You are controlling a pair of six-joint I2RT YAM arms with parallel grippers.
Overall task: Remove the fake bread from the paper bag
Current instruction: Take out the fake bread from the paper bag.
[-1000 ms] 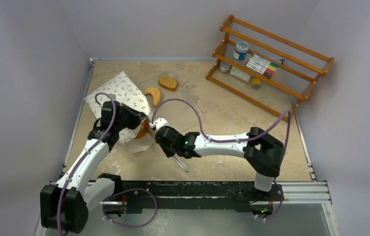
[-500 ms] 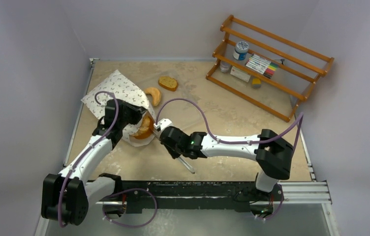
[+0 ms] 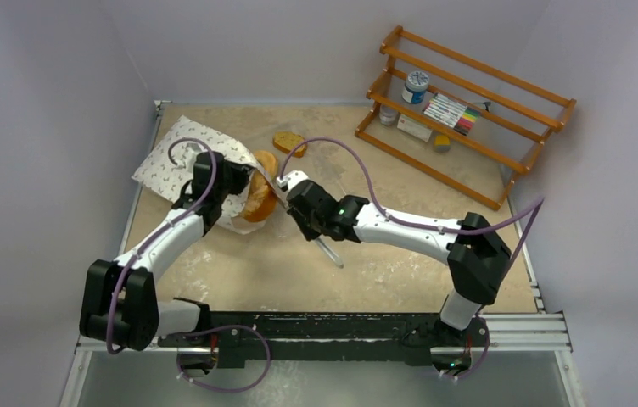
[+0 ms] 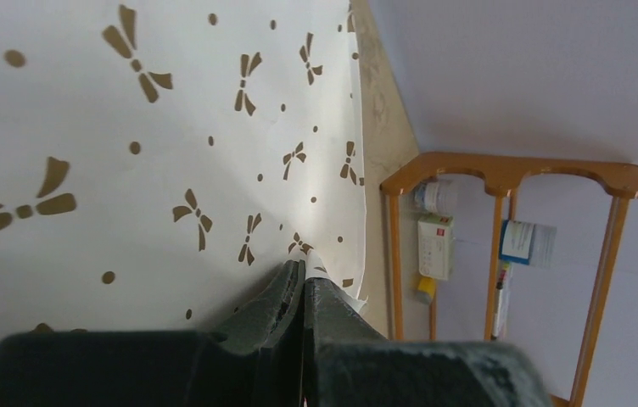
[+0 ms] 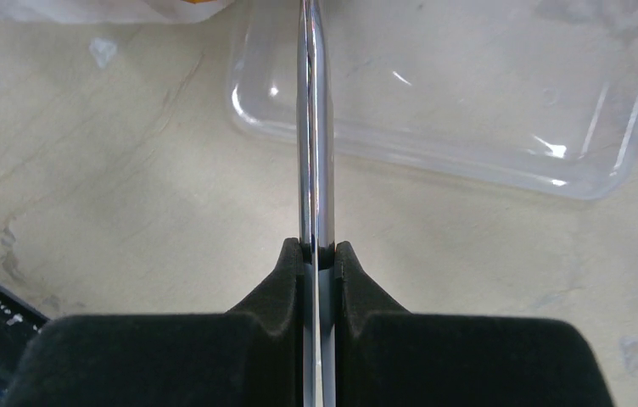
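Bread (image 3: pixel 258 200) lies at the bag (image 3: pixel 181 157) mouth. Your left claw (image 4: pixel 304 284) pinches the bag edge; your right claw (image 5: pixel 318 254) clamps tongs (image 5: pixel 315 127). Risk: thin paper slips from your pinch, bread slides back in.

Nothing's really coming through as readable text here. The boxes (image 4: pixel 434 246) and jar (image 3: pixel 416 85) on the wooden rack (image 4: pixel 511 172) are showing labels, all too blurry, and the paper bag (image 4: pixel 129 127) is only wearing dragonfly-ish marks.
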